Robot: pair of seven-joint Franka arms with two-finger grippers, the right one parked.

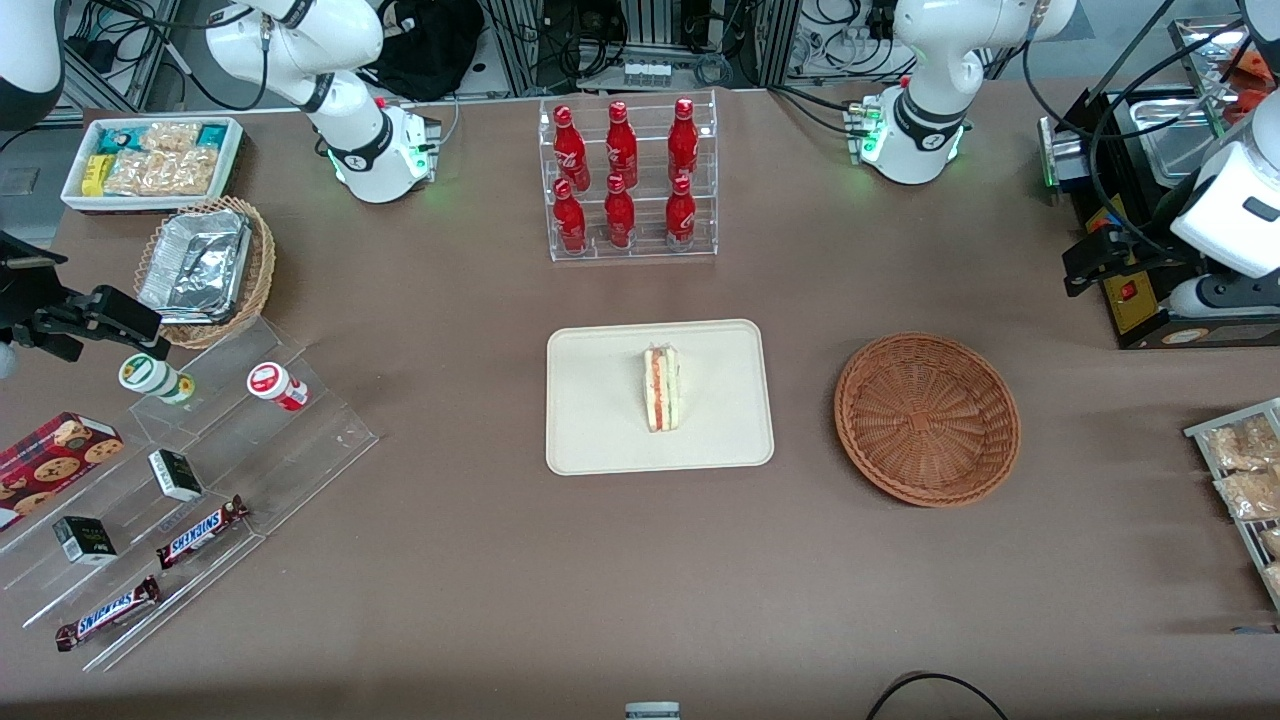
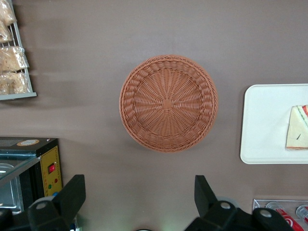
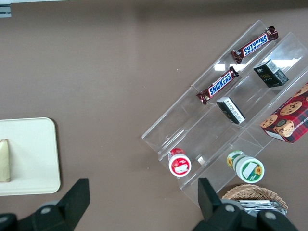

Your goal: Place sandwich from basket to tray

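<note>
Sandwich (image 1: 661,389) on tray (image 1: 600,440), long axis toward camera, gripper (image 2: 139,202) open above table beside basket (image 2: 168,103)

Your workspace backdrop, basically:
You've got a brown table (image 1: 480,560); past its top edge sit cables (image 1: 600,40) and what look like metal frames.

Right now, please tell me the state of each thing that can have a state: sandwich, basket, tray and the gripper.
sandwich: lying on the tray, on its side, free of the gripper.
basket: empty, upright on the table, beside the tray.
tray: flat on the table, holding only the sandwich.
gripper: open, holding nothing, above the table beside the basket.
</note>
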